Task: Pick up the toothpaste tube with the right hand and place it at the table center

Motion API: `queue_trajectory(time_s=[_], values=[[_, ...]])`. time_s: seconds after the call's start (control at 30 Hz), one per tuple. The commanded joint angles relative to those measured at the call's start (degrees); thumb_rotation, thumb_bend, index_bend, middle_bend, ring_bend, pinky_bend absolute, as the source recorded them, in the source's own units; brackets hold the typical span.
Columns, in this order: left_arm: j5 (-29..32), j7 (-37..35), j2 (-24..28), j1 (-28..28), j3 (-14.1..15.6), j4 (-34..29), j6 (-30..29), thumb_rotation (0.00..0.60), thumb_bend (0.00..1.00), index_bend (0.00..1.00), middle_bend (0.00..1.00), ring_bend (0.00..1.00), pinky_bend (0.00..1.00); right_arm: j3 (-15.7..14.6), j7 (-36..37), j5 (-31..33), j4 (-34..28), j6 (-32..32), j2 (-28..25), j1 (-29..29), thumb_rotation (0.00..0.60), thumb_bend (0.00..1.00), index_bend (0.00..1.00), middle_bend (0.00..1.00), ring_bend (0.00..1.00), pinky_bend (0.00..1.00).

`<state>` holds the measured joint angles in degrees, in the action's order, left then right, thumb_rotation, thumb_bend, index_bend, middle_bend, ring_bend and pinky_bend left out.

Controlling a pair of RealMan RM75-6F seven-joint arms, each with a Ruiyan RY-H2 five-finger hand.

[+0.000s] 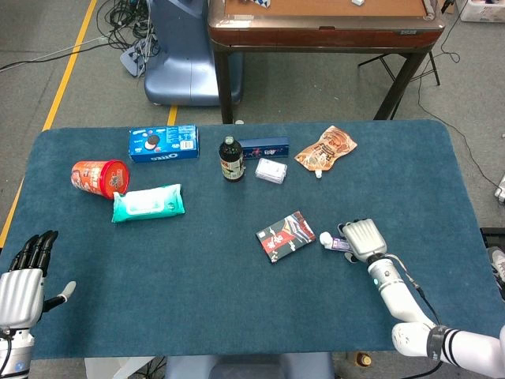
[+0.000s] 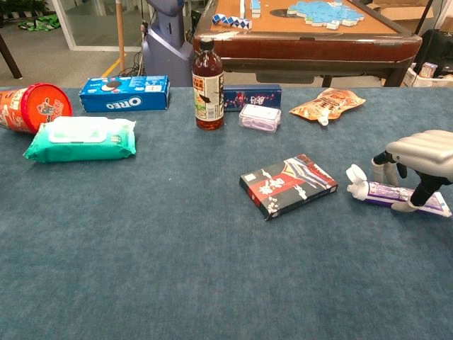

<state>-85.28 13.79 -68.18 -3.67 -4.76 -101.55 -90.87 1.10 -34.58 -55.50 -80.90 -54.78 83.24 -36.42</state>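
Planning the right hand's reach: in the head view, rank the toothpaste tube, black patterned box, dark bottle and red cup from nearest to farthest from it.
From the right hand:
1. toothpaste tube, under its fingers.
2. black patterned box, just left.
3. dark bottle, far side, centre.
4. red cup, far left.

A lab or workshop: grey floor with yellow tape line (image 1: pixel 69 69), loose cables (image 1: pixel 130 16), blue-clothed table (image 1: pixel 237 316).

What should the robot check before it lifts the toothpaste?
1. White-capped purple toothpaste tube lying flat on the blue table: ok.
2. Silver right hand over the tube: ok.
3. Fingers closed firmly on the tube: cannot tell.
4. Black patterned box apart from the cap: ok.
5. Bare centre spot to put it down: ok.
6. Left hand far off, holding nothing: ok.
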Motion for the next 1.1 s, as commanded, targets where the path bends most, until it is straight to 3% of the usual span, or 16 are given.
queue_trajectory(time_s=[0.03, 0.37, 0.63, 0.93, 1.1], values=[[0.0, 0.0, 0.0, 0.0, 0.0, 0.0, 0.0, 0.6, 0.17, 0.0, 0.08, 0.07, 0.16, -0.1, -0.2, 0.0, 0.0, 0.0, 0.2, 0.1, 0.598, 0.29, 0.41, 0.46, 0.39, 0.43], [0.1, -0.5, -0.1, 0.1, -0.1, 0.5, 0.0, 0.6, 0.17, 0.0, 0.08, 0.07, 0.16, 0.2, -1.2, 0.8, 0.4, 0.4, 0.6, 0.1, 0.6, 0.36, 0.46, 0.49, 0.42, 0.43], [-0.1, -0.6, 0.3, -0.1, -0.2, 0.4, 0.2, 0.6, 0.17, 0.0, 0.08, 0.07, 0.16, 1.0, -0.9, 1.0, -0.6, 2.0, -0.6, -1.0, 0.6, 0.64, 0.56, 0.56, 0.47, 0.44], [-0.4, -0.1, 2.6, -3.2, -1.0, -1.5, 4.6, 0.6, 0.17, 0.0, 0.08, 0.07, 0.16, 2.7, 0.7, 0.8, -7.9, 6.7, -8.5, -4.1, 0.6, 0.81, 0.67, 0.63, 0.53, 0.47], [-0.5, -0.2, 4.1, -5.7, -1.7, -2.5, 8.0, 0.6, 0.17, 0.0, 0.08, 0.12, 0.16, 3.3, 1.3, 1.4, -13.4, 10.5, -13.6, -6.7, 0.6, 0.86, 0.7, 0.66, 0.56, 0.48]])
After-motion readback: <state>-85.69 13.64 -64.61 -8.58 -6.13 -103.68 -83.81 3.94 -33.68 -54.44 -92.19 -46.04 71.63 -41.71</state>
